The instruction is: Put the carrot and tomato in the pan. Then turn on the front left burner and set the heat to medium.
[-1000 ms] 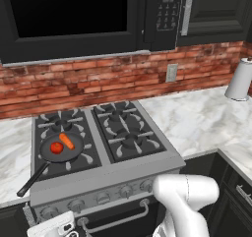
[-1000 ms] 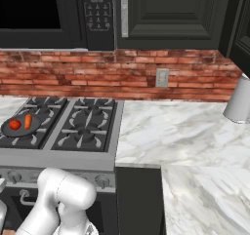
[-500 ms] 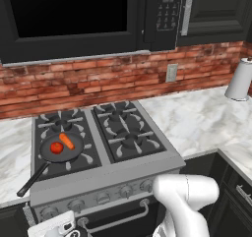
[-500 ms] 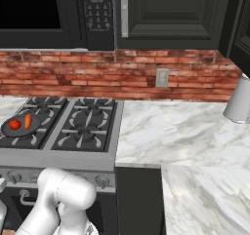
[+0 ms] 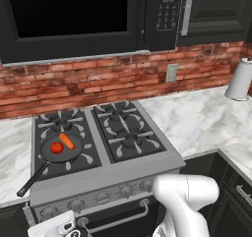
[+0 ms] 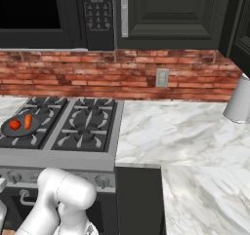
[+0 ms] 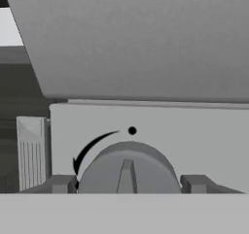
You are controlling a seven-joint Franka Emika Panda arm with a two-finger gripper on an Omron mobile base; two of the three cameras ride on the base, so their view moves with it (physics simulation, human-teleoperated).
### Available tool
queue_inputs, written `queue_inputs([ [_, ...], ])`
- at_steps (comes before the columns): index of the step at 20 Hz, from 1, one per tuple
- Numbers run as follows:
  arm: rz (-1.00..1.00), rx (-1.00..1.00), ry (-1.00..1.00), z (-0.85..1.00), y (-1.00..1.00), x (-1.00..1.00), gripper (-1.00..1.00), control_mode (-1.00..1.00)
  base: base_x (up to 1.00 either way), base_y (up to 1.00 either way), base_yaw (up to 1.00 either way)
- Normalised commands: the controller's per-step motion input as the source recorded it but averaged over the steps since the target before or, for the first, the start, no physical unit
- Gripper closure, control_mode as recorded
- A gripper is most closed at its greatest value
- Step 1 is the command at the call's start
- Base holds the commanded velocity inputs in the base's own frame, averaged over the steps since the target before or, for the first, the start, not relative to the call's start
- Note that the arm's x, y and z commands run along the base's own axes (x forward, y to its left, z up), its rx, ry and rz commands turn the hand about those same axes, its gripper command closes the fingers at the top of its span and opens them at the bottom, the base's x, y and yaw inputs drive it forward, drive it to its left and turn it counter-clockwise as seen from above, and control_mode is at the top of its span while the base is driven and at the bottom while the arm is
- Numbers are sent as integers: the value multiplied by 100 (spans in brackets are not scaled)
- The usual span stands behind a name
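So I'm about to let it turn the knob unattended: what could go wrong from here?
Two risks. The jaws stand either side of the stove knob without clearly pressing on it, so they might slip when twisting. The knob's pointer stands upright below the dot, and the arc marking is short, so overshooting medium seems easy. The carrot and tomato already lie in the pan, so too much heat would scorch them.

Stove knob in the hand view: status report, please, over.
Gripper straddling knob, fingertips either side, contact unclear. Carrot and tomato in pan. Nothing in the way.
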Motion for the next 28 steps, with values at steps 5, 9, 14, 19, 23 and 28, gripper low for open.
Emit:
queue_inputs([
  [5, 0, -22, -5, 0, 0, 0, 100, -100, 0, 0, 0],
  [9, 0, -28, 0, 0, 3, 0, 100, -100, 0, 0, 0],
  [14, 0, -26, 0, 0, 0, 0, 100, -100, 0, 0, 0],
  [19, 0, -24, 0, 0, 0, 0, 100, -100, 0, 0, 0],
  [23, 0, -24, 0, 0, 0, 0, 100, -100, 0, 0, 0],
  [28, 0, -22, 0, -2, 0, 0, 100, -100, 0, 0, 0],
])
